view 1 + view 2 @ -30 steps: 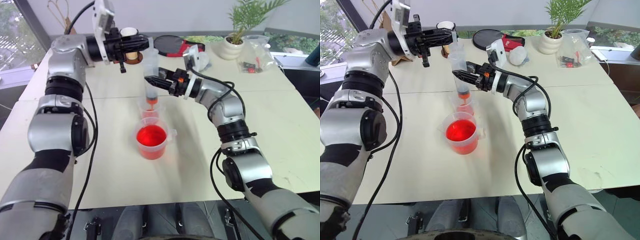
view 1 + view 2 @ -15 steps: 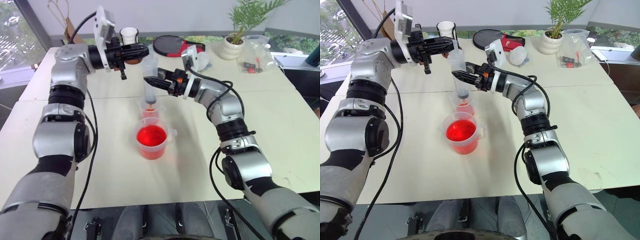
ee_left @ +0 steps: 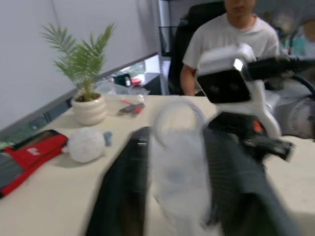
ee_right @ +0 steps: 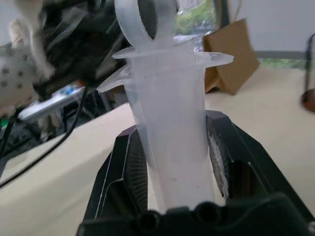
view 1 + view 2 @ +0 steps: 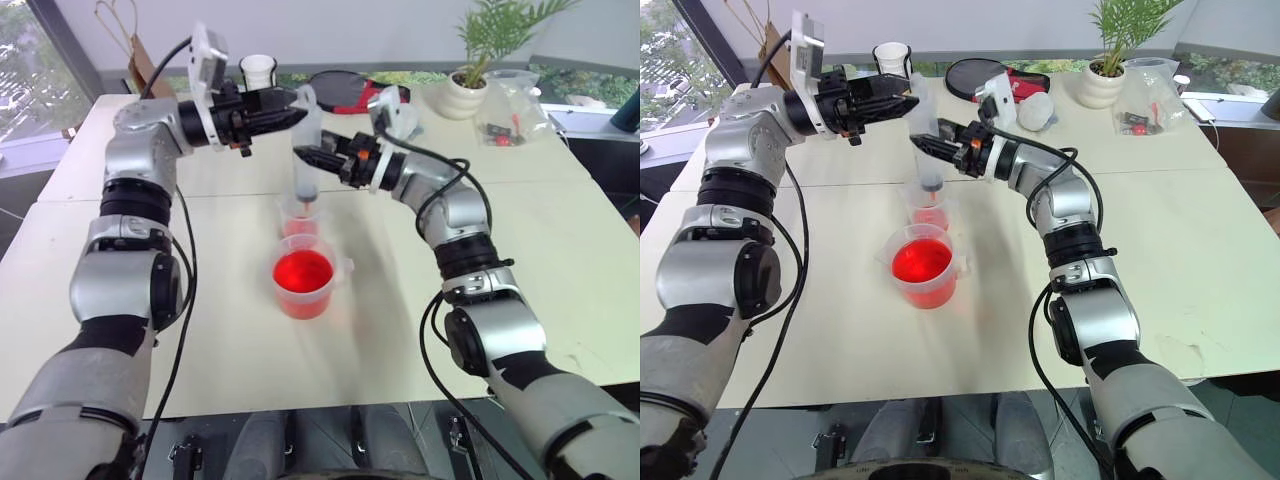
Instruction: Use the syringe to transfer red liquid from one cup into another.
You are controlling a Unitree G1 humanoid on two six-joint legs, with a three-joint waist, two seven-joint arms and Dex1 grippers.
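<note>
The clear syringe (image 5: 306,150) stands upright with its orange-red tip in the mouth of the smaller cup (image 5: 300,216), which looks faintly red. My right gripper (image 5: 312,158) is shut on the syringe's barrel (image 4: 170,123). At the syringe's top, my left gripper (image 5: 295,108) is open, and its fingers (image 3: 123,187) stand on either side of the plunger's ring (image 3: 177,118). The dark plunger seal sits low in the barrel. In front of the smaller cup stands the wide cup (image 5: 335,268) with bright red liquid (image 5: 302,271) in it.
On the far side of the table (image 5: 560,250) are a potted plant (image 5: 470,90), a clear plastic bag (image 5: 512,110), a white plush (image 5: 400,120), a black disc with a red item (image 5: 340,90), a paper cup (image 5: 258,68) and a brown bag. A person (image 3: 236,34) sits beyond.
My left gripper's fingers have spread apart around the plunger's top, where they were shut on it before. The syringe and my right gripper have hardly moved.
</note>
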